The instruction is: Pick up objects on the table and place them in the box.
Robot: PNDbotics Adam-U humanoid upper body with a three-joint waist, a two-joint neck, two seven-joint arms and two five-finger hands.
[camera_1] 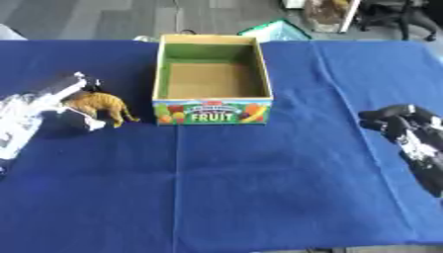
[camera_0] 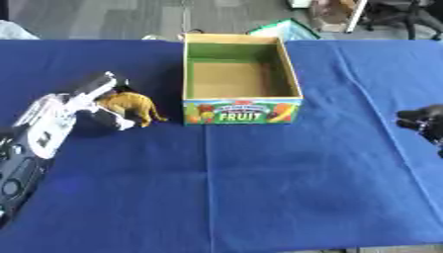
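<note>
Pinching the orange toy animal (camera_0: 131, 105) in the left hand (camera_0: 86, 106), right hand (camera_1: 400, 122) idling curled and empty; probably needing lifting rightward over the box (camera_0: 242, 111).

Even bright light, soft blur

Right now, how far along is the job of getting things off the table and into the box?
Nothing looks done yet: the fruit box shows only its bare cardboard floor. In hand: the left hand has its fingers around the orange toy animal, whose feet seem to be on the blue cloth, left of the box. Left to do: lift it over the box wall and drop it in. The right hand sits idle at the right edge.
</note>
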